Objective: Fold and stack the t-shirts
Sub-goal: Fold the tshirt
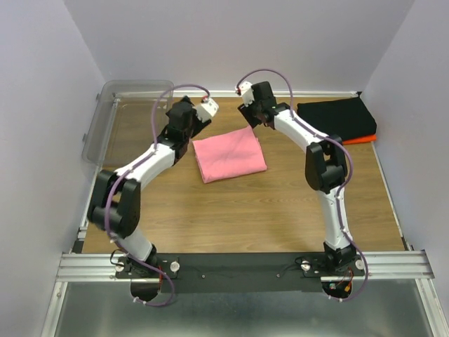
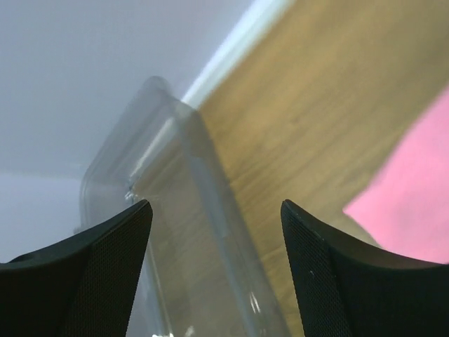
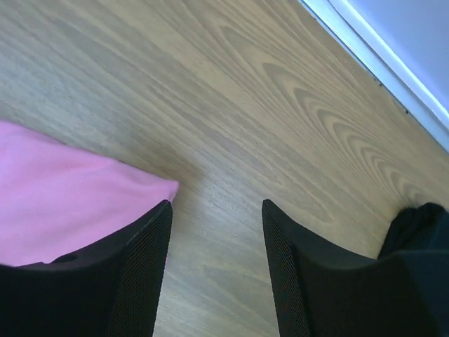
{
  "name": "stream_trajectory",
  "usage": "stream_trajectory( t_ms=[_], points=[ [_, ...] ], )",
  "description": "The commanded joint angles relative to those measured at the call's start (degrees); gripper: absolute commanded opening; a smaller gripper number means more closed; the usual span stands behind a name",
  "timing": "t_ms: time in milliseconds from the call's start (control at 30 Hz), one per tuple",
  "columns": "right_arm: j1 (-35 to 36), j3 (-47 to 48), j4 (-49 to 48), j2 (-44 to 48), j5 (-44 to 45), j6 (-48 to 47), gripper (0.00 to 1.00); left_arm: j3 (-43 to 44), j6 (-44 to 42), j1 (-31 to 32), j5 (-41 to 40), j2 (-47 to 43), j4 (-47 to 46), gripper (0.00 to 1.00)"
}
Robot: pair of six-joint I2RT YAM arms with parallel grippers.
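A folded pink t-shirt (image 1: 229,154) lies flat in the middle of the wooden table. A folded black t-shirt (image 1: 337,116) rests on an orange one (image 1: 359,139) at the far right. My left gripper (image 1: 195,128) hovers by the pink shirt's far left corner, and my right gripper (image 1: 251,116) by its far right corner. The left gripper (image 2: 216,210) is open with nothing between its fingers, and pink cloth (image 2: 414,203) shows to its right. The right gripper (image 3: 216,207) is open over bare wood. The pink corner (image 3: 63,203) lies by its left finger, and black cloth (image 3: 421,225) shows at the right.
A clear plastic bin (image 1: 119,112) stands at the far left, leaning on the wall; it also fills the space ahead of the left fingers (image 2: 175,210). White walls close in the table on three sides.
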State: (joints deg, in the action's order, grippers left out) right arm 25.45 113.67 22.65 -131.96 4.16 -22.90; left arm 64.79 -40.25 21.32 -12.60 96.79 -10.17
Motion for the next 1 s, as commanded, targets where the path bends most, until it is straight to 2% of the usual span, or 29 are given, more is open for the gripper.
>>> stream_trajectory(
  t_ms=[0,33,67,100,133,167,200,233,267,367,400,500,633,800,967],
  points=[
    [-1.5,-3.4,-5.1,6.1,-0.1,8.3,0.61,2.1,20.4,-0.2,-2.4,-12.2,-1.8,0.82],
    [-2.2,-6.6,-4.6,7.5,-6.0,7.4,0.61,2.2,26.6,-0.3,4.4,-14.9,0.5,0.81],
    [-2.3,-8.7,-2.7,11.0,-19.8,3.9,0.54,1.5,29.7,-0.4,7.4,-15.8,3.1,0.8],
    [-2.6,-13.4,-1.7,12.2,-27.8,2.1,0.49,0.8,32.9,-0.3,11.3,-16.7,4.3,0.79],
    [-2.6,-14.5,0.0,12.8,-35.6,0.3,0.45,-0.2,34.8,-0.3,20.0,-17.8,5.1,0.77],
    [-2.5,-15.0,1.8,12.3,-42.2,-0.2,0.42,-2.6,41.0,-0.3,22.2,-18.0,5.4,0.75],
    [-2.5,-14.9,3.6,11.3,-52.3,3.5,0.35,-4.4,45.0,-0.4,23.7,-18.2,3.8,0.74],
    [-2.5,-12.7,4.6,7.5,-56.4,5.4,0.3,-6.4,48.0,-0.3,25.4,-18.0,2.2,0.72],
    [-2.5,-11.5,5.5,5.7,-61.9,8.9,0.27,-10.3,53.6,-0.3,30.2,-17.4,-1.9,0.63],
    [-2.4,-7.6,5.4,-0.2,-63.8,13.7,0.29,-14.2,60.7,-0.1,34.5,-12.9,-6.4,0.57],
    [-2.4,-7.1,5.2,-1.0,-62.2,16.0,0.35,-14.4,63.1,0.1,34.1,-11.6,-7.8,0.55],
    [-2.3,-5.3,5.0,-4.0,-58.9,21.2,0.44,-16.9,66.1,0.7,33.0,-8.1,-12.3,0.55],
    [-2.4,-5.3,4.9,-6.9,-53.5,26.1,0.46,-18.3,67.8,1.3,32.3,-3.5,-12.9,0.55],
    [-3.2,-9.2,5.0,-5.3,-43.2,26.2,0.46,-22.0,68.9,1.3,29.2,-1.8,-10.9,0.52],
    [-5.1,-13.6,5.4,-1.4,-43.4,23.4,0.48,-25.2,69.0,1.2,28.1,-1.4,-10.3,0.5]
  ],
)
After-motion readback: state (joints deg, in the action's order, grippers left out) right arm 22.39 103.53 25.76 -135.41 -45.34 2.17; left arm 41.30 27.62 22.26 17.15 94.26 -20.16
